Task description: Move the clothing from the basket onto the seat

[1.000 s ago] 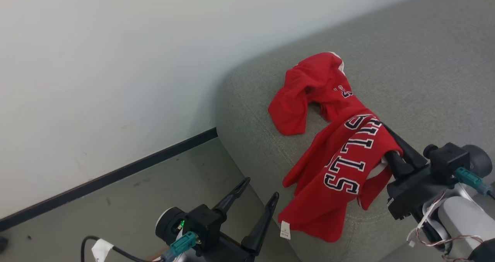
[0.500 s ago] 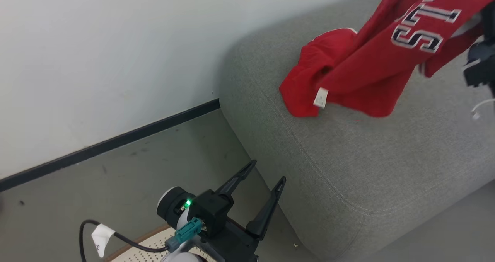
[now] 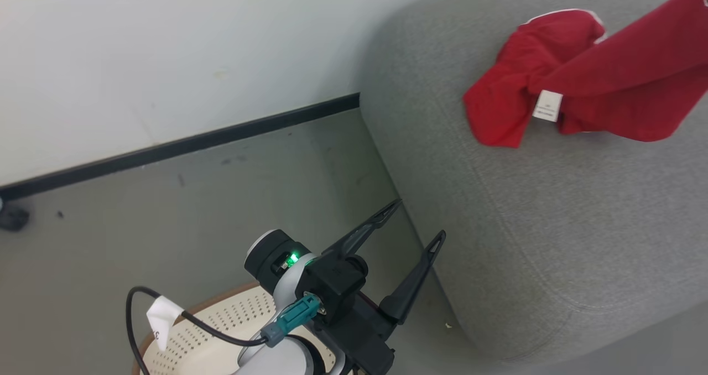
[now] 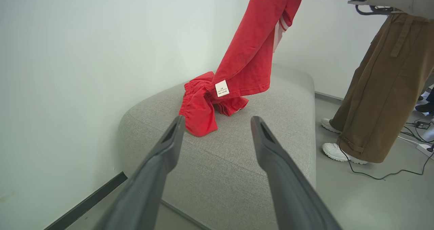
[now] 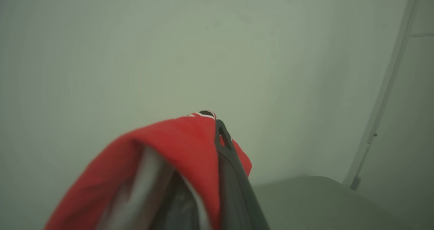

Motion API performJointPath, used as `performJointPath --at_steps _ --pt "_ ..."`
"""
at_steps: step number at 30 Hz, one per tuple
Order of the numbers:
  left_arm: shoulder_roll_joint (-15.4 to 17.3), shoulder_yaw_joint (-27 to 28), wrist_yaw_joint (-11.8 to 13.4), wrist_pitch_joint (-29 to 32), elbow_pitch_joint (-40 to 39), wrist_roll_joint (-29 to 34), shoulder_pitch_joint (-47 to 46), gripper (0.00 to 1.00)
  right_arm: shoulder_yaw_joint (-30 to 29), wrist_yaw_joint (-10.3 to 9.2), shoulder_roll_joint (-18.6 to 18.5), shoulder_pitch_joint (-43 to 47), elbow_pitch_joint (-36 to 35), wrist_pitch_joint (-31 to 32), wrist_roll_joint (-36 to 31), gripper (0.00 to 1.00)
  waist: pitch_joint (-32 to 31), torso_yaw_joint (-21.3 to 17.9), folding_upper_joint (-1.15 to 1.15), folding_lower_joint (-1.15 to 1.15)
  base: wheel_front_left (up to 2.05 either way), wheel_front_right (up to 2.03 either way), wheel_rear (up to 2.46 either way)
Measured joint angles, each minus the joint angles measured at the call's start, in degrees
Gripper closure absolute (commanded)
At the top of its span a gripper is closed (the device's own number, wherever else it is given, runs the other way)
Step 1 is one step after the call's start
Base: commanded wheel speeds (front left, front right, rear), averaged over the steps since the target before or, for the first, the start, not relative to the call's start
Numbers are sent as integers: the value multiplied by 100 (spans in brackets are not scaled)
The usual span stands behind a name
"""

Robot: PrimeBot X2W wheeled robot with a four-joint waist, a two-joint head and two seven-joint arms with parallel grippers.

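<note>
My right gripper (image 5: 212,118) pinches the clothing (image 3: 625,82): its top hangs high and its lower folds lie on the seat (image 3: 553,209). My left gripper (image 3: 417,220) hangs spread and empty near the basket (image 3: 210,336). The cloth drapes over my right fingers, so on release it could snag and drag the pile off.

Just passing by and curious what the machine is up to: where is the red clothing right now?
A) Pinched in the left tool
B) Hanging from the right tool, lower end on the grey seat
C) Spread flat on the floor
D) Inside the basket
B: the clothing hangs from the right tool, which is shut on it, and its lower end lies bunched on the seat.
</note>
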Motion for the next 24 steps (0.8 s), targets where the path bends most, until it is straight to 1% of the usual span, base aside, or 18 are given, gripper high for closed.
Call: performJointPath --at_steps 4,10,13,19,24 --pt "3 -51 -1 100 -113 68 -64 0 -35 1 -77 -207 249 0 -2 100 226 204 0 0 0 0 0" --pt "-3 -115 -1 192 -254 152 -335 0 45 2 -45 -464 570 0 -79 100 607 471 0 0 0 0 0" --pt "-8 -126 -1 205 -308 205 -402 0 57 2 15 -480 669 0 -82 100 739 555 0 0 0 0 0" --pt "-13 -159 -21 248 -332 392 -716 0 213 -9 266 -483 1094 0 -203 100 1134 784 0 0 0 0 0" --pt "-15 -151 -52 246 -320 423 -841 0 247 -152 443 -482 1450 -1 -263 100 1415 955 0 0 0 0 0"
